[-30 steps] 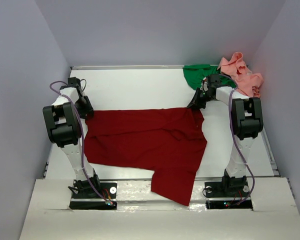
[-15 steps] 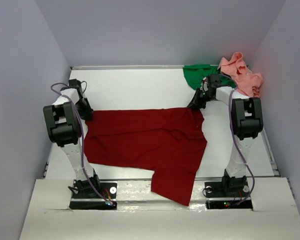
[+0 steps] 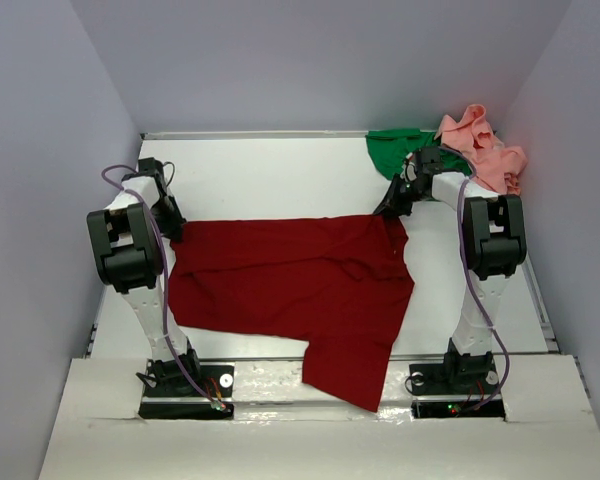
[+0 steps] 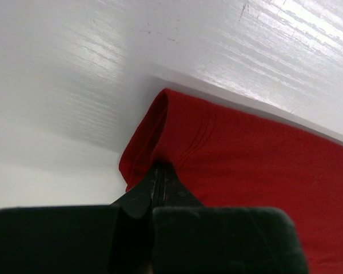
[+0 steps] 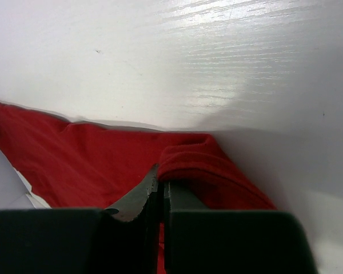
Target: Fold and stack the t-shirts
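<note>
The dark red t-shirt point(image 3: 290, 280) lies spread across the middle of the table, one part hanging over the near edge. My left gripper point(image 3: 170, 228) is shut on its far left corner; in the left wrist view the fingers pinch the red hem point(image 4: 154, 142). My right gripper point(image 3: 392, 208) is shut on the far right corner, where red cloth point(image 5: 200, 157) bunches over the closed fingertips. The bright green t-shirt point(image 3: 395, 150) and the salmon pink t-shirt point(image 3: 480, 148) lie crumpled in the far right corner.
The white table point(image 3: 270, 175) is walled by pale panels on three sides, with a rail along its back edge. Both arm bases sit at the near edge, and the red cloth drapes between them.
The left gripper has closed on the shirt's far left corner. The right gripper stays shut on its corner, and the shirt has barely shifted.
</note>
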Robot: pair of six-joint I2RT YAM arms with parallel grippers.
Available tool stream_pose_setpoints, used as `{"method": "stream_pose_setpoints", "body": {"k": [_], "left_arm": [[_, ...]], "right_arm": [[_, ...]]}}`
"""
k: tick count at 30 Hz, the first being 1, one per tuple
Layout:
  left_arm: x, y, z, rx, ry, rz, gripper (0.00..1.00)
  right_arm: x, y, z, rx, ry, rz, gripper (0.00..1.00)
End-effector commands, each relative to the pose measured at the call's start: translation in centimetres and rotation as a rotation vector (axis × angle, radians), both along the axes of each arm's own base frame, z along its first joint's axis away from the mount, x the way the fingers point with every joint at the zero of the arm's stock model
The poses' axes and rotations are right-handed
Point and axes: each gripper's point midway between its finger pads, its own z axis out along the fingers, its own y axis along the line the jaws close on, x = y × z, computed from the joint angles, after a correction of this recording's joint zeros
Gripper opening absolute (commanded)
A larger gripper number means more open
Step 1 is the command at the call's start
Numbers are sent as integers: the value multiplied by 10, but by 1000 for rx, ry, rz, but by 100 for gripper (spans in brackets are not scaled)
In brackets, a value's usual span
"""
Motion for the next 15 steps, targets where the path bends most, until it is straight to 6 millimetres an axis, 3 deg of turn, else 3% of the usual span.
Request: {"method": "stream_pose_setpoints", "body": {"k": [1,10,15], "left_arm": [[7,7,12,37,-11,1,0],[57,25,81,103,-189,42,0],[69,28,86,110,-211,41,0]], "right_arm": [[18,2,17,-1,-72,1,0],[18,2,14,-3,-66,4,0],[18,2,15,-1,-66,5,0]]}}
